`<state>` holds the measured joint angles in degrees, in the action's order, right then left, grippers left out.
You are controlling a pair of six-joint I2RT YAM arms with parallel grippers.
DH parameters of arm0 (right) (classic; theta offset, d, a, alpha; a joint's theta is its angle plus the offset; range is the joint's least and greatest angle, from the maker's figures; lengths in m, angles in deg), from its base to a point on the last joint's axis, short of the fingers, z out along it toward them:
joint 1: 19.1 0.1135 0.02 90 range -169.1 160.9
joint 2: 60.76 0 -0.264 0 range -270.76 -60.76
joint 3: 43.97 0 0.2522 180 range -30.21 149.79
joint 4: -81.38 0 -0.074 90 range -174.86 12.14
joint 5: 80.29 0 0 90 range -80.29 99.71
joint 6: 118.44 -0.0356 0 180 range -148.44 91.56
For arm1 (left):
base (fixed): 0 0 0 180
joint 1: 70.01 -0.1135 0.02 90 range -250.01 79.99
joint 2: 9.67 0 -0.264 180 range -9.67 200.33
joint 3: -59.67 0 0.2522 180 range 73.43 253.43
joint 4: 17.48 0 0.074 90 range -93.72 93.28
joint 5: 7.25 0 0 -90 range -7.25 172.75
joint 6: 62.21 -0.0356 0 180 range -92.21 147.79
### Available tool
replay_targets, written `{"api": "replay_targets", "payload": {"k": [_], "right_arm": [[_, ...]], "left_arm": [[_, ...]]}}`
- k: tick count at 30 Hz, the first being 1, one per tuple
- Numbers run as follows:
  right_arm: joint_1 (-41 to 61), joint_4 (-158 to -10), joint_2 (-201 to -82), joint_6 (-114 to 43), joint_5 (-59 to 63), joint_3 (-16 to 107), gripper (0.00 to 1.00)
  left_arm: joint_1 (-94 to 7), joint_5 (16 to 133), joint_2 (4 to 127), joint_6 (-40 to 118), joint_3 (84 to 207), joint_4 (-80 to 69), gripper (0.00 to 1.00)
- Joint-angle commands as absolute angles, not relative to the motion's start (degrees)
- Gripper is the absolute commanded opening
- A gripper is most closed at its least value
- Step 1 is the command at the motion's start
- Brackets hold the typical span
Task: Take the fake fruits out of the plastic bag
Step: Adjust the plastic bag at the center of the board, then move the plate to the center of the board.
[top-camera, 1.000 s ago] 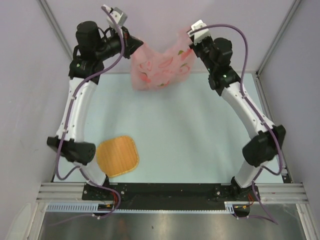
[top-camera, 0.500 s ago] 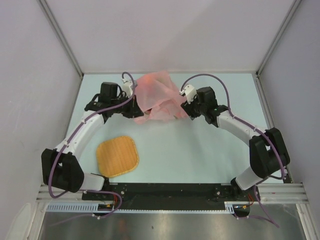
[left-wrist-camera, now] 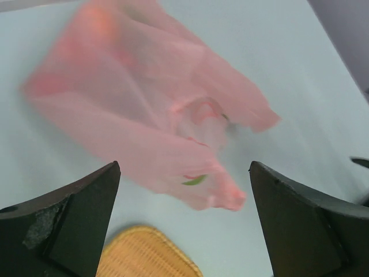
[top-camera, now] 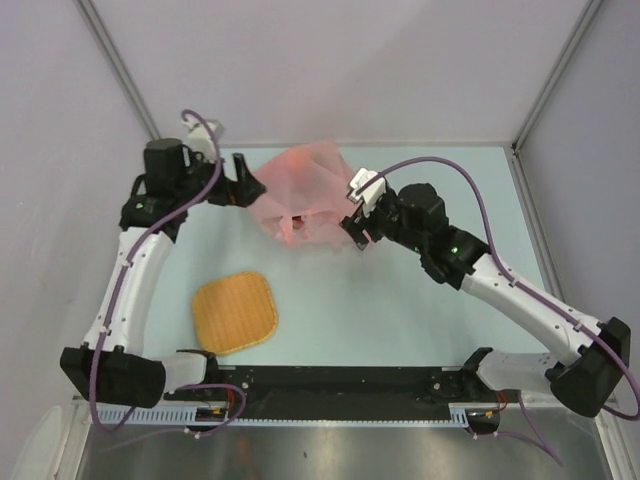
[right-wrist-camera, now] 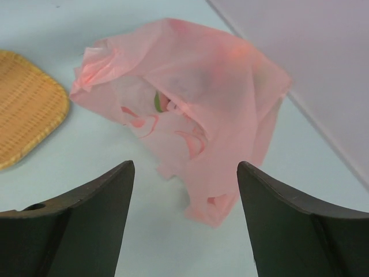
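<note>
Jaws of the left gripper [top-camera: 247,184] stood wide apart and empty, just beside the left edge of the plastic bag [top-camera: 300,188]. The bag lay as a crumpled pink heap on the surface [top-camera: 420,330], between the two arms and about equally near to each, with no clear long axis. Fake fruits [right-wrist-camera: 163,103] showed as red and green through a fold that probably opened toward the right gripper [top-camera: 355,232]. Its jaws were also parted, gripping nothing, and aimed at the bag.

Pink plastic bag [left-wrist-camera: 144,115] lies beyond the spread end effector [left-wrist-camera: 184,168].
</note>
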<state>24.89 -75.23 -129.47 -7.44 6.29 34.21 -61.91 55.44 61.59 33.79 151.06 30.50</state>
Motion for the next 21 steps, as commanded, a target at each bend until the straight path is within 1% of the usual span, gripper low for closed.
{"api": "replay_targets", "payload": {"k": [1,3,4,5,7,8,10,11,12,13,14,16,17,18,20,21], "right_arm": [[24.1,-72.9,-133.1,-11.3,-2.1,34.8,0.74],[24.8,-74.2,-136.4,-11.4,-5.9,35.3,0.72],[25.9,-75.0,-137.7,-11.5,-9.2,35.7,0.70],[25.9,-75.9,-139.6,-13.7,-10.3,35.8,0.69],[26.0,-78.1,-141.8,-16.0,-13.0,35.8,0.66],[26.2,-78.4,-144.2,-18.0,-13.8,35.7,0.65],[27.6,-79.8,-146.5,-22.6,-15.1,36.0,0.63],[28.0,-79.8,-149.1,-27.3,-15.8,36.3,0.62],[28.4,-79.5,-150.2,-28.2,-15.7,37.3,0.58],[29.4,-79.2,-151.6,-29.5,-15.3,37.9,0.57],[29.9,-79.8,-154.0,-31.8,-16.0,38.2,0.56],[31.2,-80.5,-156.9,-36.7,-17.5,39.1,0.52],[31.6,-82.0,-158.1,-41.5,-20.8,39.4,0.50],[32.2,-83.3,-161.2,-43.4,-22.4,39.5,0.45],[33.9,-87.3,-163.8,-47.0,-23.0,39.5,0.47],[34.2,-88.7,-166.2,-48.5,-22.3,39.5,0.52]], "left_arm": [[-76.2,67.9,58.4,39.6,150.4,37.2,1.00],[-82.2,70.8,56.5,44.3,144.9,40.5,1.00],[-87.2,72.3,56.1,44.7,143.3,42.4,1.00],[-89.3,77.1,55.6,45.0,140.6,45.6,1.00],[-95.5,77.4,55.8,45.5,138.7,47.2,1.00],[-96.7,76.3,56.2,45.6,137.2,47.3,1.00],[-98.3,75.3,56.6,46.7,135.4,46.7,1.00],[-98.7,73.1,56.4,47.2,133.7,45.5,0.99],[-99.1,71.9,56.3,47.5,132.9,44.9,0.99],[-99.1,70.5,56.2,47.5,131.6,43.5,0.99],[-99.1,66.4,57.0,47.0,131.2,43.0,0.98],[-99.1,64.0,58.1,46.7,130.6,42.6,0.97],[-99.1,62.2,58.4,47.1,130.5,42.4,0.96],[-99.1,60.8,58.3,47.0,130.3,41.6,0.96],[-99.2,59.0,57.7,46.5,130.2,40.8,0.96],[-99.2,58.9,57.3,46.4,130.3,41.0,0.96]]}}
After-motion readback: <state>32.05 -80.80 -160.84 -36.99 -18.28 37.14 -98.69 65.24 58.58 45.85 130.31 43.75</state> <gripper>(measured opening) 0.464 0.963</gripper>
